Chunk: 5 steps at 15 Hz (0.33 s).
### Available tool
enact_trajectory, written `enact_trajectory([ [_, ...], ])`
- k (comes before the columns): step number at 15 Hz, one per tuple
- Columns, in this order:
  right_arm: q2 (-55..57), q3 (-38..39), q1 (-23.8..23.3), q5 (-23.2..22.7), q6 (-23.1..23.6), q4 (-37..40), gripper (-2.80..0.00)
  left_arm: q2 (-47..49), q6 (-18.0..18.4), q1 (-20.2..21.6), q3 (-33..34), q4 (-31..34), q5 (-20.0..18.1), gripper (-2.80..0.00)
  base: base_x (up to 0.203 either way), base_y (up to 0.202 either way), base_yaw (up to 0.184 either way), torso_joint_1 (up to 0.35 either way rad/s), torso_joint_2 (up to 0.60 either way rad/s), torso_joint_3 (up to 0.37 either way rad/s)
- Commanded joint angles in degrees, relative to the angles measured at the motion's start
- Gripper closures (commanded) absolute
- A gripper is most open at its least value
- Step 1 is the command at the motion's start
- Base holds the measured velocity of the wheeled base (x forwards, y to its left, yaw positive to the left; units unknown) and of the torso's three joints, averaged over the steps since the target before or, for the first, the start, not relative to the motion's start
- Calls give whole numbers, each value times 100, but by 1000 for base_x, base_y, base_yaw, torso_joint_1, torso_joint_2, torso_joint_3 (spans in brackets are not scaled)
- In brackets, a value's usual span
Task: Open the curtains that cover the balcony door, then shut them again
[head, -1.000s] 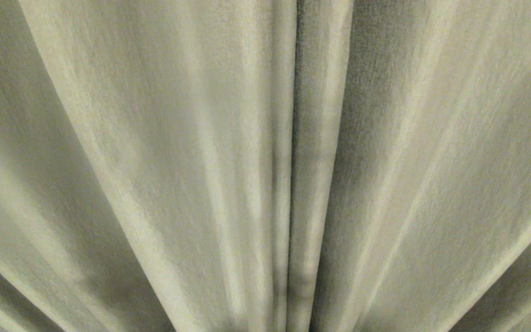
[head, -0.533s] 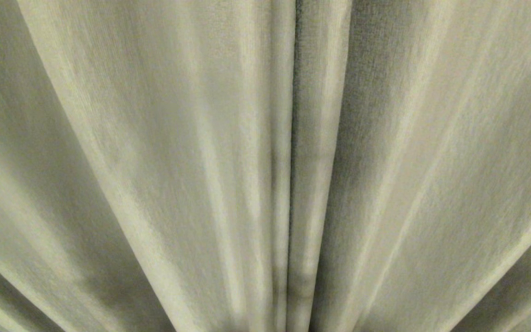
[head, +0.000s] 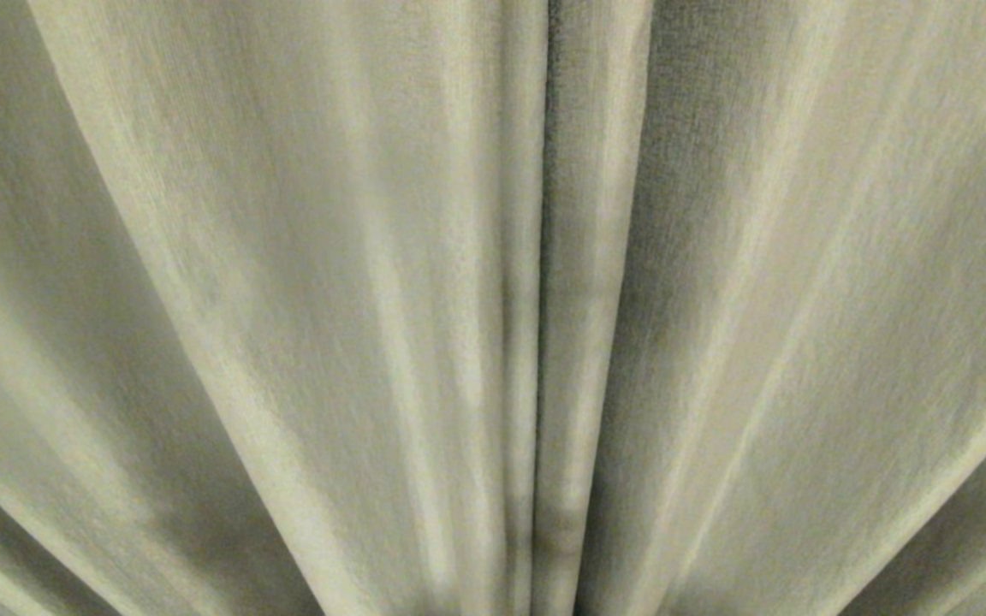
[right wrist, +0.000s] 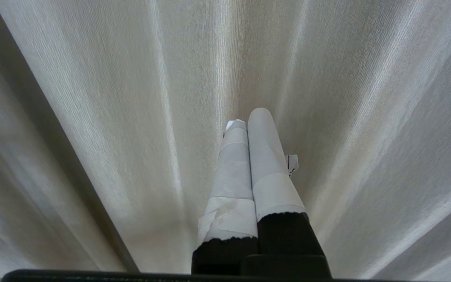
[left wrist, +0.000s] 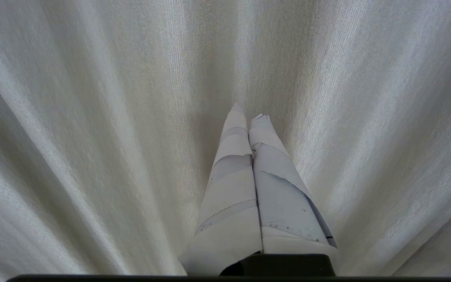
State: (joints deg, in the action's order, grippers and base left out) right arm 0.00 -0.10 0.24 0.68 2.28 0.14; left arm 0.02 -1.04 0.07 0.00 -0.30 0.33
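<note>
Cream woven curtains fill the whole head view, hanging in soft vertical folds. Their two hemmed edges meet along a dark seam just right of centre. No arm shows in the head view. In the left wrist view my left gripper is shut, its white-taped fingers pressed together and pointing at curtain fabric, with nothing between them. In the right wrist view my right gripper is also shut and empty, facing the curtain. The balcony door is hidden behind the fabric.
</note>
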Motion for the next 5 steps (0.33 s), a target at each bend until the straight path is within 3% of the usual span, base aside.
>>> enact_trajectory([
  [1,0,1,2,2,-17,-5,0,-2,-2,1,0,-5,2,0,0,0,0,0,0,0],
  [5,0,1,2,2,-250,-16,0,-2,-2,1,0,-5,2,0,0,0,0,0,0,0],
])
